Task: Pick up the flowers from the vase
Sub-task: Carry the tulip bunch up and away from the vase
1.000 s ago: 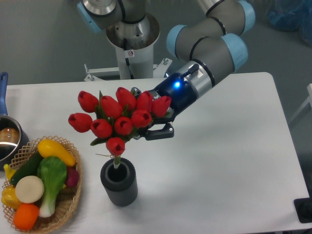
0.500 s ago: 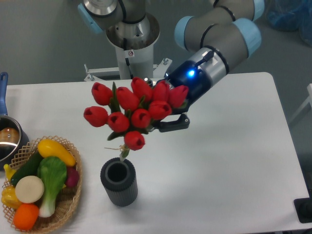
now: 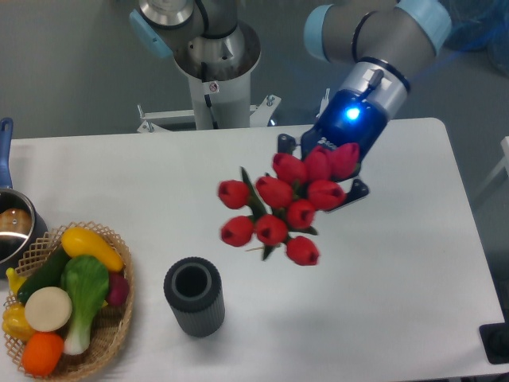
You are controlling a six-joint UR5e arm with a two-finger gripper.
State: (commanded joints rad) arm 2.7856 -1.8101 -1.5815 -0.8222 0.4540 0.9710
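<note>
The flowers (image 3: pixel 285 205), a bunch of red tulip buds with green leaves, hang in the air over the middle of the table, clear of the vase and to its upper right. My gripper (image 3: pixel 330 181) is shut on the flowers from behind; the buds hide most of its fingers, and only one dark fingertip shows at the right of the bunch. The vase (image 3: pixel 194 297), dark grey and ribbed, stands upright near the table's front edge with its round mouth empty.
A wicker basket (image 3: pixel 109 334) of toy vegetables sits at the front left. A metal pot (image 3: pixel 11 231) with a blue handle is at the left edge. The robot's base column (image 3: pixel 215 72) rises behind the table's back edge.
The gripper has carried the flowers to the right. A second ago the stems were still in the vase; now the bunch is fully out and away from it.
</note>
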